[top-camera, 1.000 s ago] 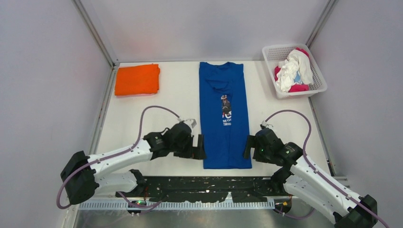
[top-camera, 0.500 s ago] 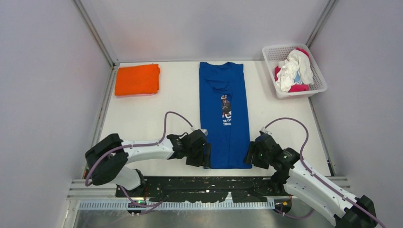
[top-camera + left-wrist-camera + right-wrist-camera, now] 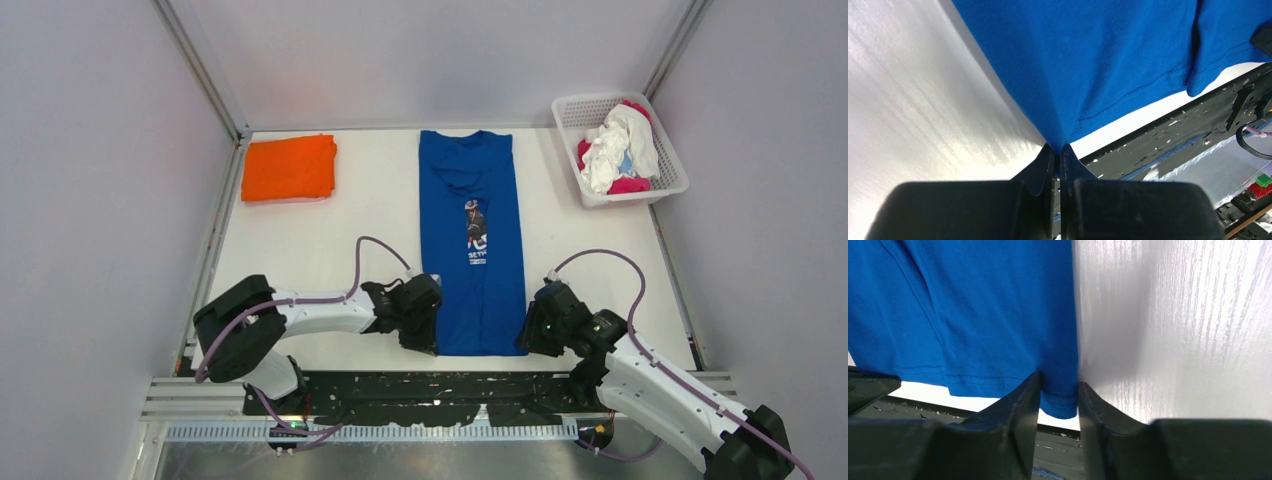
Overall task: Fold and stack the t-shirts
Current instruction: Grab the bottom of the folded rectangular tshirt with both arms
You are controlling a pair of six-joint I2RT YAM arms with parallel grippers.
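Note:
The royal blue t-shirt [image 3: 472, 240] lies folded into a long strip down the middle of the table, print up. My left gripper [image 3: 432, 335] is shut on its near left hem corner [image 3: 1068, 125], and the cloth is pinched into a peak between the fingertips. At the near right corner [image 3: 1060, 400], my right gripper [image 3: 1058, 390] straddles the hem with its jaws narrowed but still apart. The cloth between them lies flat. A folded bright orange t-shirt [image 3: 290, 168] sits at the far left.
A white lattice basket [image 3: 672, 186] at the far right holds crumpled white [image 3: 622, 145] and magenta [image 3: 630, 185] t-shirts. A black perforated rail [image 3: 420, 392] runs along the table's near edge, just on the near side of both grippers. Grey walls close in three sides.
Both grippers have moved in to the blue t-shirt's near corners. The left has closed fully on its corner. The right's jaws have narrowed around the other corner.

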